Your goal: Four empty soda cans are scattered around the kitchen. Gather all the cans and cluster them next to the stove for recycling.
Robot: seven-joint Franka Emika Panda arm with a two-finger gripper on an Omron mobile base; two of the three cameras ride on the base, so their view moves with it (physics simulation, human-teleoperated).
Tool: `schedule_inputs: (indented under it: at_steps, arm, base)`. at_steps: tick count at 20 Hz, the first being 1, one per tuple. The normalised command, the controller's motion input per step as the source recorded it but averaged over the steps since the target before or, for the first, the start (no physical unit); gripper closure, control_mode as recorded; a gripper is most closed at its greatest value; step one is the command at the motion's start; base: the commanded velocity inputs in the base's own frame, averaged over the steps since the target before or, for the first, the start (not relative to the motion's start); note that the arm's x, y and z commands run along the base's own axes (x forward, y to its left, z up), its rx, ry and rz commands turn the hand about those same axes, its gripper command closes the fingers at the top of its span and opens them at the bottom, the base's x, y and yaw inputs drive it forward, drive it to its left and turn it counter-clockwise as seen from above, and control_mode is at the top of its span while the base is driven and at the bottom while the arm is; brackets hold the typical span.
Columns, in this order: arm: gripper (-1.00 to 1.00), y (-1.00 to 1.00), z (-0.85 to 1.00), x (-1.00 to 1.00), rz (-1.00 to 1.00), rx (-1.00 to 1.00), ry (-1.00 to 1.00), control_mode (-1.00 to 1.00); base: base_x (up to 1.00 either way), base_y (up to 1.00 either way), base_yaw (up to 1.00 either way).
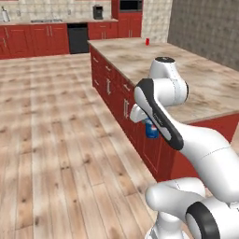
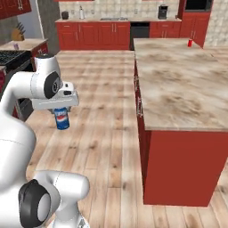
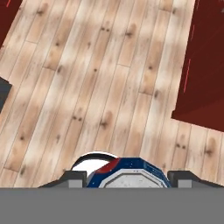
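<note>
The fingers [image 3: 127, 178] are clamped on a blue cylindrical soda can with a silvery top [image 2: 62, 119], carried upright above the wood plank floor [image 1: 51, 140] beside the red-cabinet island. A small bright red can [image 2: 190, 42] sits at the far end of the island's beige marble surface [image 2: 187, 84] — not collected yet. The black gas stove [image 2: 10, 58] is at the left edge of the right base view, w/ a small purple can seen beside it. Judging from this, approx. one can in transit — one already beside the stove, the rest left to do.
</note>
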Motion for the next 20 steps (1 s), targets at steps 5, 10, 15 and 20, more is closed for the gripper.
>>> schedule_inputs:
  at_steps: [5,10,15,20]
  arm:
    - [1.0,0.0,0.0,0.0,0.0,0.0,0.0,1.0]
    - [1.0,0.0,0.0,0.0,0.0,0.0,0.0,1.0]
    - [1.0,0.0,0.0,0.0,0.0,0.0,0.0,1.0]
    - [1.0,0.0,0.0,0.0,0.0,0.0,0.0,1.0]
  base:
    - [-0.28,1.0,-0.1]
    - [0.03,0.94,-0.07]
    - [0.73,0.75,-0.13]
    - [0.98,0.61,-0.13]
